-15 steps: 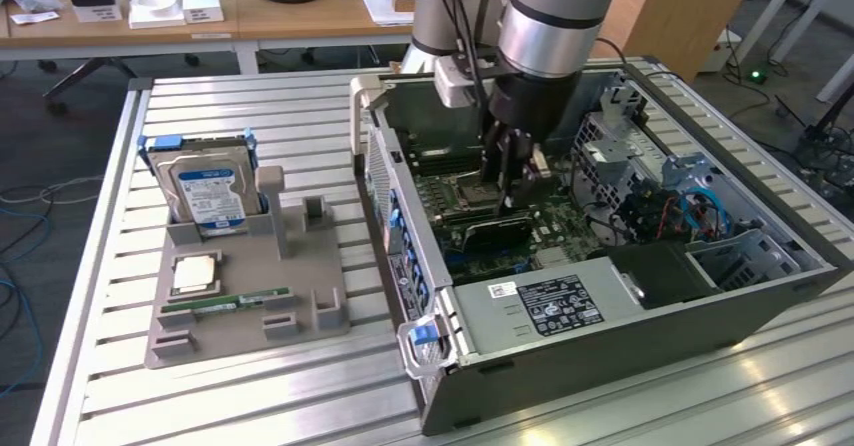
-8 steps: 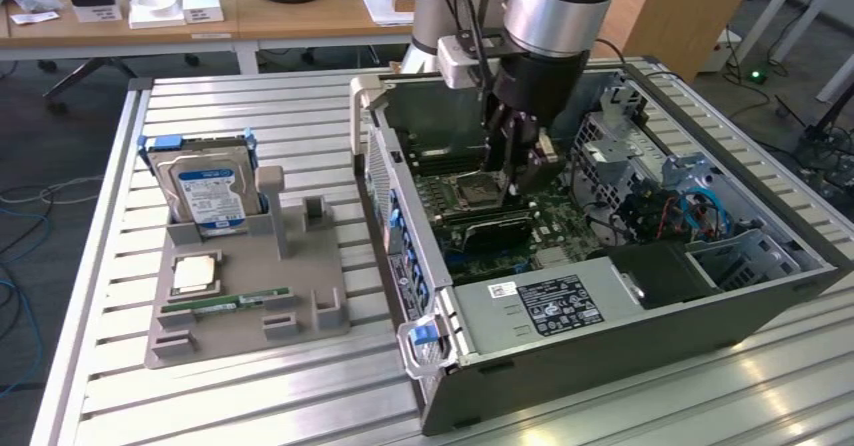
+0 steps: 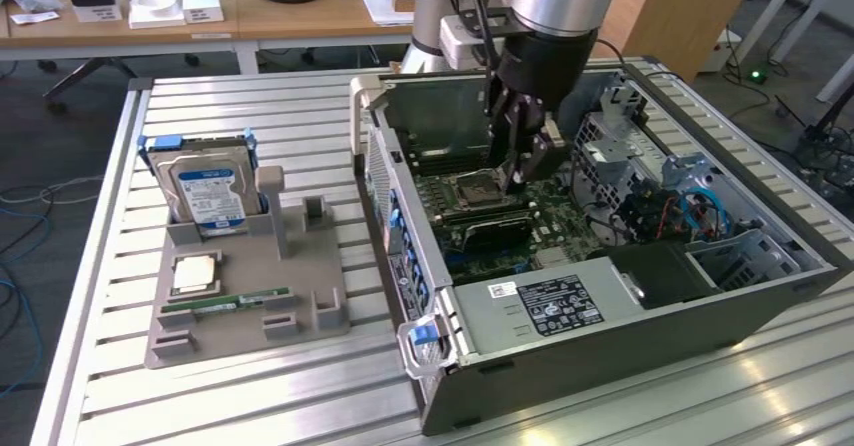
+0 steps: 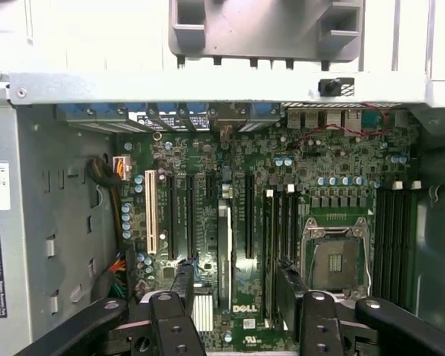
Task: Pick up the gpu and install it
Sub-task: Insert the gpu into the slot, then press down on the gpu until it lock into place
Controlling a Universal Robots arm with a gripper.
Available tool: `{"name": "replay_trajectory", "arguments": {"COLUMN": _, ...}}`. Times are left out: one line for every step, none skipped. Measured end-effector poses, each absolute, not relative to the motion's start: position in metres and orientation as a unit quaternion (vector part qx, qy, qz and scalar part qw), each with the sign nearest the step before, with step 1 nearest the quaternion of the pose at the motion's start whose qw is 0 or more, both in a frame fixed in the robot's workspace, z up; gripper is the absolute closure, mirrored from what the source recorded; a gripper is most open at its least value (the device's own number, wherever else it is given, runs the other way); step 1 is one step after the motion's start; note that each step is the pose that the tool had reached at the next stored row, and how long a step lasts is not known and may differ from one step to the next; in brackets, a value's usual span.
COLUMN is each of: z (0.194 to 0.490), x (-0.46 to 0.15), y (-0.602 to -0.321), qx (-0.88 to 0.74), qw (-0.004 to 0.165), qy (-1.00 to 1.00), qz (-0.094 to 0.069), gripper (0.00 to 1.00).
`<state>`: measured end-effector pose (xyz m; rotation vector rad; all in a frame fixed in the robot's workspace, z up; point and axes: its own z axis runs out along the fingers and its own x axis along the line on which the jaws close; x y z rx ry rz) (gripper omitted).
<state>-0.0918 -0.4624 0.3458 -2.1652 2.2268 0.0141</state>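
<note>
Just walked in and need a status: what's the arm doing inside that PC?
The arm's hand is down inside the open PC case, over the motherboard. Its fingers are spread wide on either side of the gpu, which stands edge-on in a slot, apparently seated and not gripped. On the grey holder beside the case, the hard drive and RAM stick sit in place.

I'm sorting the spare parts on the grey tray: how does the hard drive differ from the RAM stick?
The hard drive is boxy and silver with a blue-white label; the RAM stick is a slim green strip. The hard drive stands upright at the tray's far end; the RAM stick lies low along its near part. Both sit on the same grey tray.
</note>
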Motion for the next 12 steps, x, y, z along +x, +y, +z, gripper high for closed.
{"name": "replay_trajectory", "arguments": {"z": 0.3479, "x": -0.0918, "y": -0.4624, "qx": -0.697, "qw": 0.018, "qy": 0.717, "qz": 0.005, "gripper": 0.43}}
{"name": "replay_trajectory", "arguments": {"z": 0.3492, "x": -0.0918, "y": -0.4624, "qx": -0.697, "qw": 0.018, "qy": 0.717, "qz": 0.005, "gripper": 0.43}}
{"name": "replay_trajectory", "arguments": {"z": 0.3495, "x": -0.0918, "y": -0.4624, "qx": -0.697, "qw": 0.018, "qy": 0.717, "qz": 0.005, "gripper": 0.43}}
{"name": "replay_trajectory", "arguments": {"z": 0.3495, "x": -0.0918, "y": -0.4624, "qx": -0.697, "qw": 0.018, "qy": 0.717, "qz": 0.005, "gripper": 0.43}}
{"name": "replay_trajectory", "arguments": {"z": 0.3495, "x": -0.0918, "y": -0.4624, "qx": -0.697, "qw": 0.018, "qy": 0.717, "qz": 0.005, "gripper": 0.43}}
{"name": "replay_trajectory", "arguments": {"z": 0.3495, "x": -0.0918, "y": -0.4624, "qx": -0.697, "qw": 0.018, "qy": 0.717, "qz": 0.005, "gripper": 0.43}}
{"name": "replay_trajectory", "arguments": {"z": 0.3495, "x": -0.0918, "y": -0.4624, "qx": -0.697, "qw": 0.018, "qy": 0.717, "qz": 0.005, "gripper": 0.43}}
{"name": "replay_trajectory", "arguments": {"z": 0.3495, "x": -0.0918, "y": -0.4624, "qx": -0.697, "qw": 0.018, "qy": 0.717, "qz": 0.005, "gripper": 0.43}}
{"name": "replay_trajectory", "arguments": {"z": 0.3495, "x": -0.0918, "y": -0.4624, "qx": -0.697, "qw": 0.018, "qy": 0.717, "qz": 0.005, "gripper": 0.43}}
{"name": "replay_trajectory", "arguments": {"z": 0.3495, "x": -0.0918, "y": -0.4624, "qx": -0.697, "qw": 0.018, "qy": 0.717, "qz": 0.005, "gripper": 0.43}}
{"name": "replay_trajectory", "arguments": {"z": 0.3495, "x": -0.0918, "y": -0.4624, "qx": -0.697, "qw": 0.018, "qy": 0.717, "qz": 0.005, "gripper": 0.43}}
{"name": "replay_trajectory", "arguments": {"z": 0.3495, "x": -0.0918, "y": -0.4624, "qx": -0.697, "qw": 0.018, "qy": 0.717, "qz": 0.005, "gripper": 0.43}}
